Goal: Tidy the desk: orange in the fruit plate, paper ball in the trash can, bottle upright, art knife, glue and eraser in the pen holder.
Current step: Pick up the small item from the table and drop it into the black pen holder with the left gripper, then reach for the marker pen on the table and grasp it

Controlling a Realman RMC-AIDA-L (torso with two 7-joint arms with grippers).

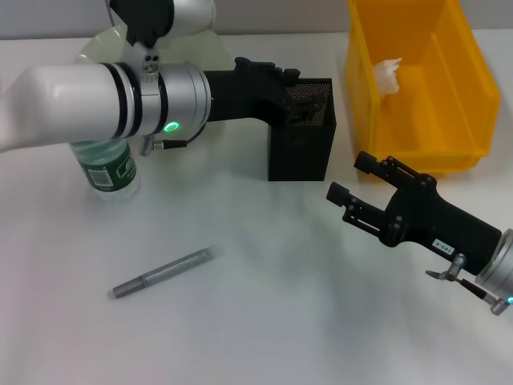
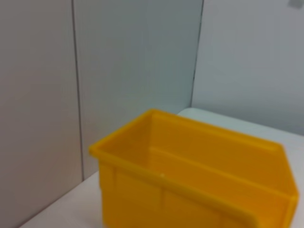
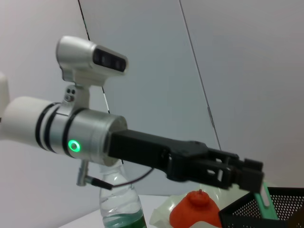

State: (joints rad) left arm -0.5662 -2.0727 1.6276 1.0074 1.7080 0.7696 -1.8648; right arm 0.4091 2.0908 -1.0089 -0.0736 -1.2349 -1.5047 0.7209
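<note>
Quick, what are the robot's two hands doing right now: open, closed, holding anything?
Left hand: over the pen holder, opening, having let go of a thin green thing.
Right hand: open, empty, above the table.

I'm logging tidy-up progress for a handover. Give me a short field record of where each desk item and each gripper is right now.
orange: in the fruit plate
paper ball: inside the trash can
bottle: standing upright
pen holder: left gripper above its mouth
grey pen-shaped item: lying on the table, not put away
right gripper: jaws open, empty, in front of the trash can
eraser: not seen
</note>
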